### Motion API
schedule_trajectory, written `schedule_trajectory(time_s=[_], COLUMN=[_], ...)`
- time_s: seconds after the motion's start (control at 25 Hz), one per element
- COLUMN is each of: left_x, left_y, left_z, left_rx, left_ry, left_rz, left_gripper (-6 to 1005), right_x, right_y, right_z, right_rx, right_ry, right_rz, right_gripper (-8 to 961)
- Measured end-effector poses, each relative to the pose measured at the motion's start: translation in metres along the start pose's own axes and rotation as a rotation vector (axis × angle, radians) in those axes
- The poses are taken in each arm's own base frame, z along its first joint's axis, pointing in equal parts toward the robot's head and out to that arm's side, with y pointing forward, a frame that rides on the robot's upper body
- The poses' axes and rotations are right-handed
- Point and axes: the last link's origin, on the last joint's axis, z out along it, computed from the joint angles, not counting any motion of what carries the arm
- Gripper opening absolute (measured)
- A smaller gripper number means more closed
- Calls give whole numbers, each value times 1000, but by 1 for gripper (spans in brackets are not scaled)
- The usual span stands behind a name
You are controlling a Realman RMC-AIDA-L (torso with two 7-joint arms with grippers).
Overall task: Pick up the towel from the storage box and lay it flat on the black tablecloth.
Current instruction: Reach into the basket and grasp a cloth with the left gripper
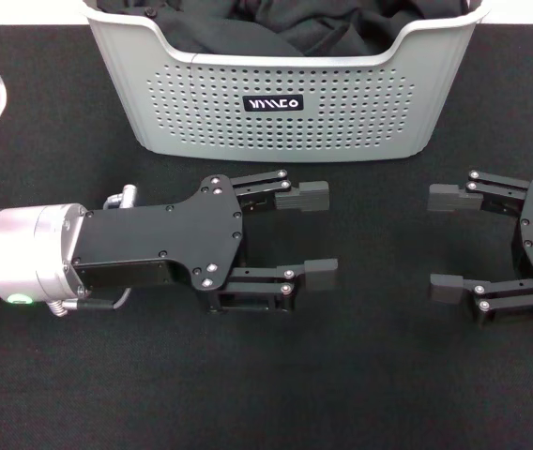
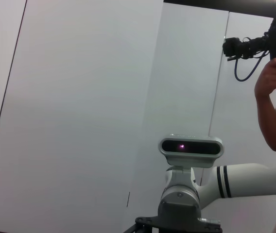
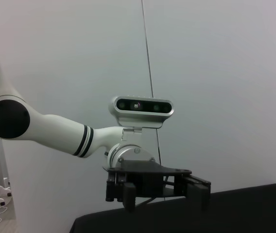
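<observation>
Both claws wide, empty: left gripper (image 1: pixel 318 231), right gripper (image 1: pixel 445 240) face each other over the black tablecloth (image 1: pixel 266 394). Storage box (image 1: pixel 285 103) just beyond their fingertips; I can't see the towel, only black fabric (image 1: pixel 248 23).

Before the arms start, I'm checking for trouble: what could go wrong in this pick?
The storage box shows only dark folded fabric; no grey or yellow towel is visible, so a grasp may take the wrong cloth. The open left gripper and open right gripper lie low over the black tablecloth, before the box wall, and could knock it when reaching in.
</observation>
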Motion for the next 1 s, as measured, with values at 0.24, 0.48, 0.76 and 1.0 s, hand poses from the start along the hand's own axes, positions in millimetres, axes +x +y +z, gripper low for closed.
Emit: schedule_trajectory(time_s=[0.24, 0.48, 0.76, 1.0], left_x=[0, 2, 33, 70], left_y=[-1, -2, -24, -72], left_z=[0, 0, 7, 29], left_rx=[6, 11, 62, 211], left_ry=[2, 8, 68, 84], left_rz=[2, 6, 44, 16], left_gripper=[771, 770, 769, 769], right_x=[1, 1, 7, 17], right_y=[0, -1, 0, 1], right_z=[-2, -1, -1, 2], right_rx=[12, 12, 14, 7], right_ry=[-1, 1, -4, -6], right_rz=[2, 0, 24, 48], right_gripper=[881, 879, 877, 876])
